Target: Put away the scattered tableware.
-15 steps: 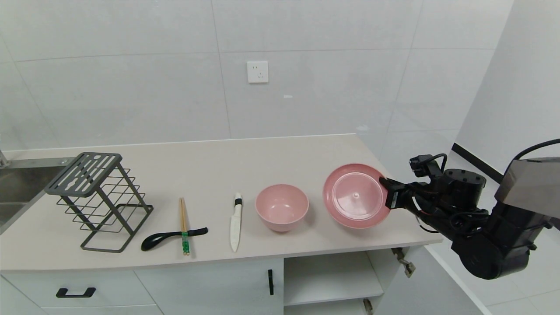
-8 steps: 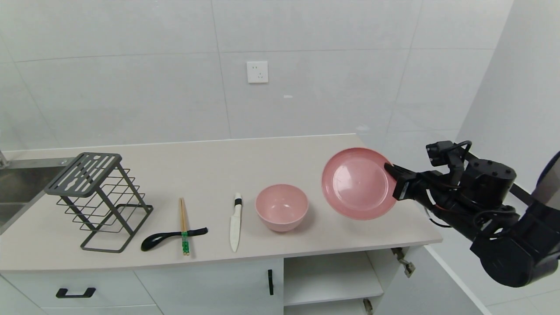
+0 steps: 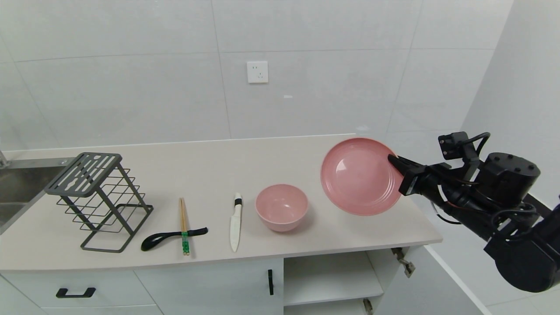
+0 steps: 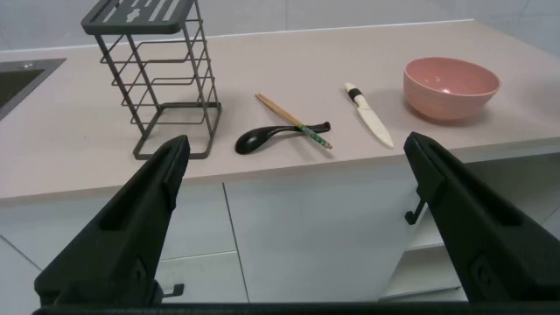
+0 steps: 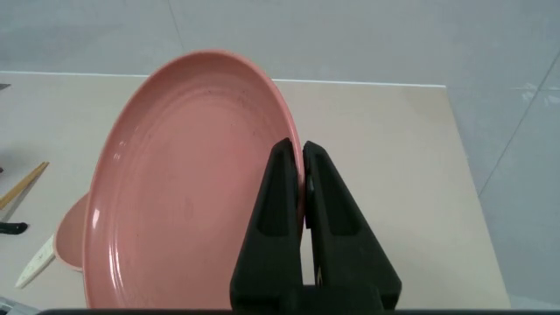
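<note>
My right gripper is shut on the right rim of a pink plate, holding it tilted above the counter's right end; the same gripper pinches the plate in the right wrist view. A pink bowl stands on the counter left of the plate. A white knife, wooden chopsticks and a black spoon lie in a row further left. My left gripper hangs open in front of the counter, higher than its edge, with the bowl and spoon beyond it.
A dark wire rack stands at the counter's left, beside a sink. Below the counter an open cabinet shelf shows at the right, closed drawers at the left. A tiled wall with a socket runs behind.
My right gripper has lifted the pink plate off the counter, raising it and tilting it slightly. Everything else lies as before.
</note>
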Available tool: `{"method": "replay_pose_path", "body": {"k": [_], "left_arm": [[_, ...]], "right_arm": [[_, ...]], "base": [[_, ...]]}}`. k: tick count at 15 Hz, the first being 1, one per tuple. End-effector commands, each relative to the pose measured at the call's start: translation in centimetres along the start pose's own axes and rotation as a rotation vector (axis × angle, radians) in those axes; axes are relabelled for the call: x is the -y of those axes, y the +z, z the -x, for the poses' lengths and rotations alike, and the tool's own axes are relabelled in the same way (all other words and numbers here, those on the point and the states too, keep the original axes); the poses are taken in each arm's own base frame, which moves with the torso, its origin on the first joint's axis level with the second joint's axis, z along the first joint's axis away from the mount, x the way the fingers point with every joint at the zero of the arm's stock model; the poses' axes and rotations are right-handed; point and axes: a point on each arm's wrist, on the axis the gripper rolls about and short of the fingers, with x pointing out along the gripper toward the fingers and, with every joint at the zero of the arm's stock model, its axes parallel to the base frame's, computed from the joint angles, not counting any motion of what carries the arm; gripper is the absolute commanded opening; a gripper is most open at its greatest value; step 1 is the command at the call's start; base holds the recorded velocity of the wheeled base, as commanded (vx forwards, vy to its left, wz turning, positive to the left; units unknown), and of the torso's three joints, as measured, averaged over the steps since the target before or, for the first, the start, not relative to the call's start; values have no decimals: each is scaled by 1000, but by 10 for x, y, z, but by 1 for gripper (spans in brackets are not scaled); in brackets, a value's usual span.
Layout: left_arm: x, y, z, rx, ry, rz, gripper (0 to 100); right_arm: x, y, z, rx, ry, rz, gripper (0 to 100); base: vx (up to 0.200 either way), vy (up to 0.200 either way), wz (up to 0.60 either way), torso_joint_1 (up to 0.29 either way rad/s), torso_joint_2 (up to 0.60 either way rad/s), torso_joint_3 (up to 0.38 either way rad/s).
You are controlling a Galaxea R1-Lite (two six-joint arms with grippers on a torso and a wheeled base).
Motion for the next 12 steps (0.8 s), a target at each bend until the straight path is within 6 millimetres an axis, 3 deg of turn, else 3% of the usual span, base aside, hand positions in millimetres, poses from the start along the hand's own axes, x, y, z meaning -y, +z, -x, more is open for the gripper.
{"method": "replay_pose_path", "body": {"k": [1, 2, 3, 4, 5, 8, 12], "left_arm": [[0, 0, 0, 3, -1, -6, 100], [0, 1, 0, 6, 1, -6, 100], [-1, 39, 9, 246, 1, 39, 100], [0, 67, 21, 362, -5, 44, 100], [0, 79, 23, 350, -24, 38, 100], [0, 76, 16, 200, -117, 56, 100], [-2, 90, -21, -9, -233, 78, 100]], "right_arm": [[0, 1, 1, 2, -1, 1, 0], [0, 1, 1, 0, 0, 0, 0], [0, -1, 2, -6, 0, -1, 0], [0, 0, 2, -4, 3, 0, 0], [1, 0, 2, -4, 3, 0, 0], [3, 1, 2, 1, -4, 0, 0], [1, 10, 8, 28, -3, 5, 0]], "base": [[0, 0, 0, 0, 0, 0], [0, 0, 0, 0, 0, 0], [0, 0, 0, 0, 0, 0], [0, 0, 0, 0, 0, 0], [0, 0, 0, 0, 0, 0], [0, 0, 0, 0, 0, 0], [0, 0, 0, 0, 0, 0]]}}
